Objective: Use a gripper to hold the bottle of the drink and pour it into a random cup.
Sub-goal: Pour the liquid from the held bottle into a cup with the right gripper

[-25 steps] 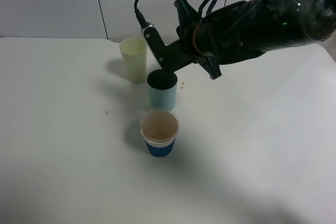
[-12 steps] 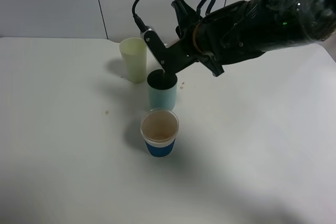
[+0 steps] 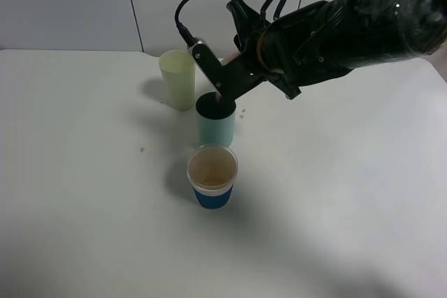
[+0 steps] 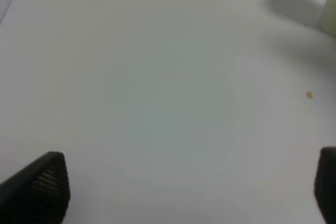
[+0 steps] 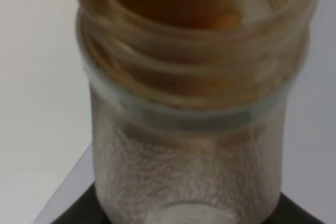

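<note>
Exterior high: pincer [image 3: 218, 85] holds bottle [image 5: 194, 129] over cup [image 3: 215, 122] rim

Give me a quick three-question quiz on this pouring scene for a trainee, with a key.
1. Multiple choice: the right gripper is over which cup? A yellow cup; B teal cup; C blue-sleeved cup.
2. True or false: the bottle has its cap on.
3. Count: how many cups stand on the table?

Key: 1 B. 2 False, the neck is open and brown drink shows inside. 3 Three.
</note>
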Controlling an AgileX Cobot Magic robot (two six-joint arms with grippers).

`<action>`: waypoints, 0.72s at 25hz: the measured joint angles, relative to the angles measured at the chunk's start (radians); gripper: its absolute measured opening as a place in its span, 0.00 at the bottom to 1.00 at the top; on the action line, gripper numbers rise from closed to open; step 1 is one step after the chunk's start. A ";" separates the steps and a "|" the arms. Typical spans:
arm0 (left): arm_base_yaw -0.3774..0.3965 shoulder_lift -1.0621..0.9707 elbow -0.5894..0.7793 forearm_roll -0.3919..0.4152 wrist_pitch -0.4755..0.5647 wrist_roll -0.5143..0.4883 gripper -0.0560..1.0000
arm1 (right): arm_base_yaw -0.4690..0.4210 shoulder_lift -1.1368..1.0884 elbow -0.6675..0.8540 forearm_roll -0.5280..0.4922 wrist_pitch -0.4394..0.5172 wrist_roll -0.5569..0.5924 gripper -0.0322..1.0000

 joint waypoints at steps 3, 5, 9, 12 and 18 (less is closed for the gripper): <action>0.000 0.000 0.000 0.000 0.000 0.000 0.93 | 0.000 0.000 0.000 -0.001 0.002 -0.020 0.38; 0.000 0.000 0.000 0.000 0.000 0.000 0.93 | 0.000 0.000 0.000 -0.001 0.004 -0.033 0.38; 0.000 0.000 0.000 0.000 0.000 0.000 0.93 | 0.000 0.000 0.000 -0.001 0.004 -0.049 0.38; 0.000 0.000 0.000 0.000 0.000 0.000 0.93 | 0.000 0.000 0.000 -0.008 0.006 -0.059 0.38; 0.000 0.000 0.000 0.000 0.000 0.000 0.93 | 0.000 0.000 0.000 -0.025 0.007 -0.068 0.38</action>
